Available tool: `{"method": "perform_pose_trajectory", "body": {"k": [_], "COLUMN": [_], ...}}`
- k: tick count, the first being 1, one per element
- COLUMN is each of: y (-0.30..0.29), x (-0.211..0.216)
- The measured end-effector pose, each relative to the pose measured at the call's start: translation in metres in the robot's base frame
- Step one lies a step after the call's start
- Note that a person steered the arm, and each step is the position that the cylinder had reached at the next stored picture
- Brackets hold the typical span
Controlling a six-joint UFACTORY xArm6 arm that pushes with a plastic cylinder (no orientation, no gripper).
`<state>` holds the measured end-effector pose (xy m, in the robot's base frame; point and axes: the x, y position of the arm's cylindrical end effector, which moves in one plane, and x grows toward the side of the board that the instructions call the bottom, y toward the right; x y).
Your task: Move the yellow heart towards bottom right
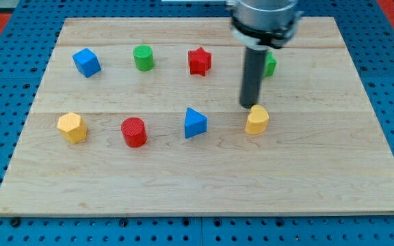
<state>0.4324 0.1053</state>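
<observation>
The yellow heart (256, 120) lies on the wooden board (204, 184) right of centre. My tip (247, 106) stands just above and slightly left of the heart in the view, close to or touching its upper left edge. The dark rod rises from there to the arm's head at the view's top.
A blue triangle (195, 123), a red cylinder (134, 132) and a yellow hexagon (72, 128) lie in the same row to the left. A blue cube (86, 62), a green cylinder (143, 58) and a red star (199, 61) lie in the top row. A green block (270, 65) is partly hidden behind the rod.
</observation>
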Motion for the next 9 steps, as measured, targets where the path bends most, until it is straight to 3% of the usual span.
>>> {"method": "perform_pose_trajectory", "body": {"k": [1,3,4,6,8,9], "y": [0.014,-0.086,-0.093,-0.018,-0.070,-0.054], "x": [0.011,0.018,0.043,0.047,0.029,0.016]}}
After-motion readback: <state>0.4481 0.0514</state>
